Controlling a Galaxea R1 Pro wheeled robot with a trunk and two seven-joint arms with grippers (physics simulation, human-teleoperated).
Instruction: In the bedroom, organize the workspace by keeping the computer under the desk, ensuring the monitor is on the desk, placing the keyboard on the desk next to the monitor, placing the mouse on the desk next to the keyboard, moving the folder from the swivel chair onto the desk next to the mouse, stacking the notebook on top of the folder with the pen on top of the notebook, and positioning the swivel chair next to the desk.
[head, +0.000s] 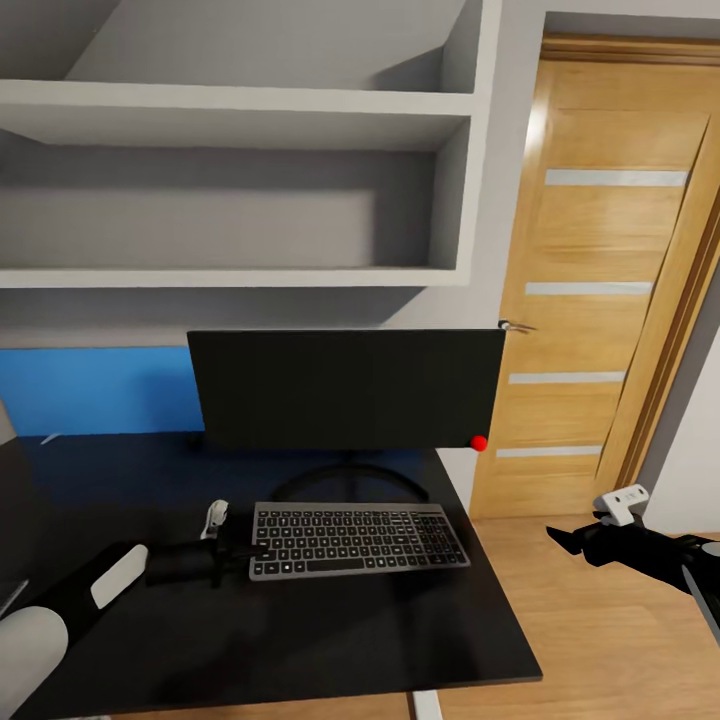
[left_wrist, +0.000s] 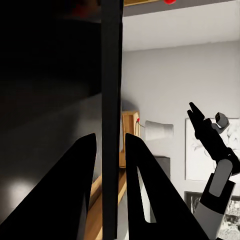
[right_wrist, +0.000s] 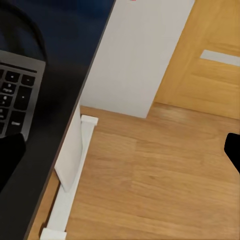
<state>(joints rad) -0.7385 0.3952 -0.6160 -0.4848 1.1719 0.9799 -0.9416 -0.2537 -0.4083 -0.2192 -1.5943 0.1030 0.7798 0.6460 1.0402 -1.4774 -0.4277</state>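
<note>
A: What stands on the long desk with the glossy black top (head: 330, 640), and is there any container?

B: The only holders I see are the white wall shelves (head: 240, 190) above, and their compartments look bare. On the desk stands the very wide thin black-fronted monitor (head: 345, 388), upright on its curved black stand (head: 345, 478), with a red dot (head: 479, 442) at its lower corner at about 4 o'clock. Its long axis runs from 9 o'clock to 3 o'clock.

A: And the slim keyboard?

B: The slim silver-grey keyboard with black keys (head: 357, 540) is level, just before the stand, at 6 o'clock from the monitor. Its long axis is parallel to the screen, and the key rows face the robot.

A: Where is the left gripper (head: 232, 550)?

B: It lies low over the desk at the keyboard's end, at 9 o'clock from it, pointing to 3 o'clock. In the left wrist view its two dark fingers (left_wrist: 82, 185) stand a little apart with a thin dark edge between them. I cannot tell if they press it. A small white object is just beside the gripper; I cannot tell what it is.

A: The right gripper (head: 572, 542)?

B: It hangs over the light wood floor (head: 600, 640) beyond the desk, at 3 o'clock, before the wooden door (head: 600, 280). Its jaws are spread and hold nothing.
</note>
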